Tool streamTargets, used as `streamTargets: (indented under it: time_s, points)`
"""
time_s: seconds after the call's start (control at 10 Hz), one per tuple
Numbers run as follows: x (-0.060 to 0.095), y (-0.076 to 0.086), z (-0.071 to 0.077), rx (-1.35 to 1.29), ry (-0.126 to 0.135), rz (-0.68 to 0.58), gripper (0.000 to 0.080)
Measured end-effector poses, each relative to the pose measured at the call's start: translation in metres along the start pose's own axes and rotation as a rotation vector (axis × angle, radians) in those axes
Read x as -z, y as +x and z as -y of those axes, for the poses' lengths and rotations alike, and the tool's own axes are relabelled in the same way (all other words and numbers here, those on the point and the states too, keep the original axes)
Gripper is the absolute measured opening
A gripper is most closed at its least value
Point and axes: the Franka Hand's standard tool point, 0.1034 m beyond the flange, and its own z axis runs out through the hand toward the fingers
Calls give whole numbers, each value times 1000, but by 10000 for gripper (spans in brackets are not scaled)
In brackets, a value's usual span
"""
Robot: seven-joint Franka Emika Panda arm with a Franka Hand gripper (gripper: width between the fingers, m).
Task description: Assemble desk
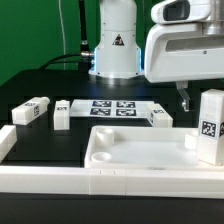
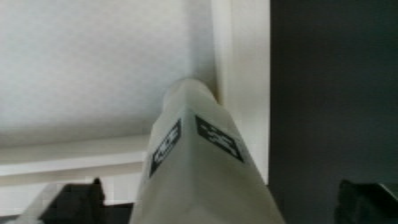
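The white tray-like tabletop lies at the front of the black table, hollow side up. One white leg stands upright at its corner on the exterior view's right. My gripper is over that leg's top, and one dark finger hangs just left of it. In the wrist view the leg rises between my fingers with a gap on each side, so the gripper is open around it. The tabletop's floor and rim show beneath.
Three loose legs lie behind the tabletop: two on the left and one right of the marker board. A white border rail runs along the front and left. The robot base stands at the back.
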Motion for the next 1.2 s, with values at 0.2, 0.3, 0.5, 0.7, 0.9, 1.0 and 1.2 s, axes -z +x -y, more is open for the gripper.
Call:
streamTargets:
  time_s: [0.2,0.3,0.5,0.7,0.9,1.0,1.2]
  points:
    - [-2,0,-1,211,-10,0,648]
    - [-1,0,-1,283,-11,0,648]
    - [0,1,-2,465,-20,0,648]
    - [0,2,-3,595,-21,1,648]
    - [-1,1,-3,616,-20,2,621]
    - [-1,1,-3,616,-20,2,450]
    - [-1,1,-4,615,-20,2,288]
